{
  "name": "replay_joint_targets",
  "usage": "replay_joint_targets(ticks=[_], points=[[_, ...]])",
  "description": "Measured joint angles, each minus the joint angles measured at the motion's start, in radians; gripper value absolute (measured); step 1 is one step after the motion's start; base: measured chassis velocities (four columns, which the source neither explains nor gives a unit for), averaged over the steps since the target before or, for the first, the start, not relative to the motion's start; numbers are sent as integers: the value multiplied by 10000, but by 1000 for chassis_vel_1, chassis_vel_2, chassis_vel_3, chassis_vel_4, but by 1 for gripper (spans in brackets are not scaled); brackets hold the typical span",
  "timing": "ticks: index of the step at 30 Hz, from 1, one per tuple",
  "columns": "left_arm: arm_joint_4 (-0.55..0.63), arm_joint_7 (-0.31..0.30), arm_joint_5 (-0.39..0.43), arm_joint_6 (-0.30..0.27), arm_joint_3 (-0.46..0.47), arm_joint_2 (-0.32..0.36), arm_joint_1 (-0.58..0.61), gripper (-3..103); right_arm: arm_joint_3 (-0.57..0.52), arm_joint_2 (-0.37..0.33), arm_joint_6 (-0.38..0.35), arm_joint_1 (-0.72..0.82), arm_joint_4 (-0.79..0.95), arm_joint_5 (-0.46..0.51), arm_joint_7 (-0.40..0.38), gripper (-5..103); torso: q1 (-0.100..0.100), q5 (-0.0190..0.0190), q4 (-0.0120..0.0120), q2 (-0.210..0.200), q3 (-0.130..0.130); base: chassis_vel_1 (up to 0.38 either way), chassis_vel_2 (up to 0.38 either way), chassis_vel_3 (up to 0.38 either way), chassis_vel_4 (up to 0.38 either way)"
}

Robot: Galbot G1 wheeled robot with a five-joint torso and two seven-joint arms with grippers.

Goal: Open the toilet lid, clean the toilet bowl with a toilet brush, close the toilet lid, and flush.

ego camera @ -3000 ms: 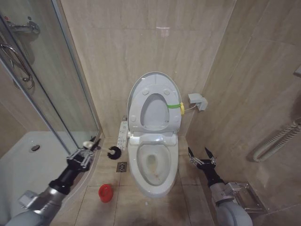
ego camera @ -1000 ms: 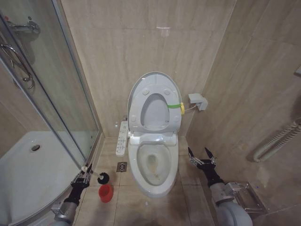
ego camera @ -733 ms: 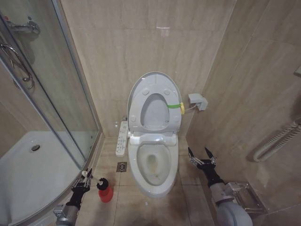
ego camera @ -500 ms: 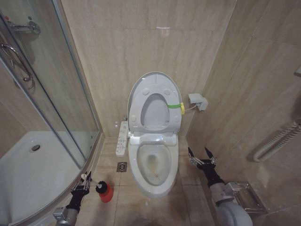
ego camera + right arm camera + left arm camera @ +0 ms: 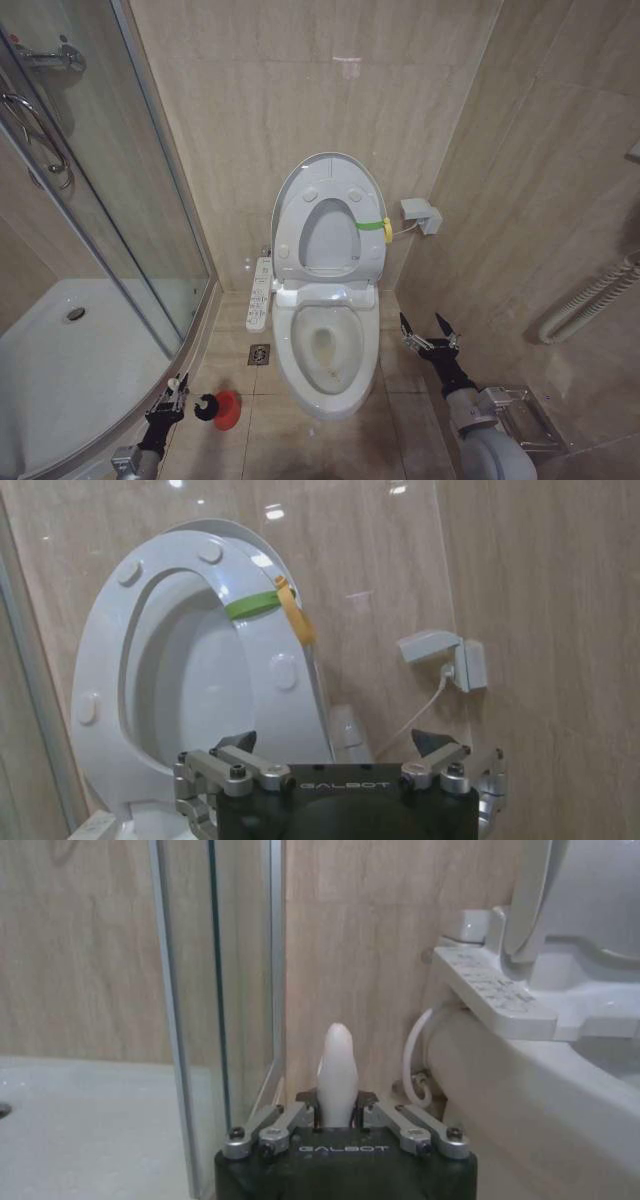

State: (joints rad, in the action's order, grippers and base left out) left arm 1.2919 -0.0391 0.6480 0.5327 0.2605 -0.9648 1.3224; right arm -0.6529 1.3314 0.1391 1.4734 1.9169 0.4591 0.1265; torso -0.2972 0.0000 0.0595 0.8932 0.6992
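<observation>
The toilet lid [image 5: 329,162] stands raised against the wall, with the ring seat [image 5: 296,220] and its yellow-green band [image 5: 373,226] up against it. The toilet bowl [image 5: 352,345] is uncovered, showing a brownish stain inside. Low at the left, my left gripper [image 5: 178,392] is shut on the toilet brush's pale handle [image 5: 337,1065]. The brush's dark head [image 5: 205,405] is at the left edge of the red holder [image 5: 230,410]. My right gripper [image 5: 422,330] hovers open to the right of the bowl, with the raised lid [image 5: 110,660] in front of it.
A curved glass shower enclosure [image 5: 120,230] and its white tray [image 5: 60,360] take up the left. The bidet control strip [image 5: 259,293] juts out left of the bowl, above a floor drain [image 5: 259,353]. A wall socket [image 5: 420,214] and a coiled cord [image 5: 590,300] are on the right.
My left arm has pulled back and down, carrying the brush from beside the toilet to the red holder on the floor. The right arm has not moved.
</observation>
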Motion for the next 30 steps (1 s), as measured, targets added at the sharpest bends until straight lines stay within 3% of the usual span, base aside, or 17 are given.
replay_joint_targets(ticks=[19, 30], points=[[-1517, 1003, 486, 573, -375, -378, -1038, 22, 0, -1, 0, 0, 0, 0, 0, 100, 0, 0, 0, 0, 0, 0, 0, 0, 0], [-1961, 1232, 676, 596, -780, -593, -1592, 22, 0, -1, 0, 0, 0, 0, 0, 100, 0, 0, 0, 0, 0, 0, 0, 0, 0]])
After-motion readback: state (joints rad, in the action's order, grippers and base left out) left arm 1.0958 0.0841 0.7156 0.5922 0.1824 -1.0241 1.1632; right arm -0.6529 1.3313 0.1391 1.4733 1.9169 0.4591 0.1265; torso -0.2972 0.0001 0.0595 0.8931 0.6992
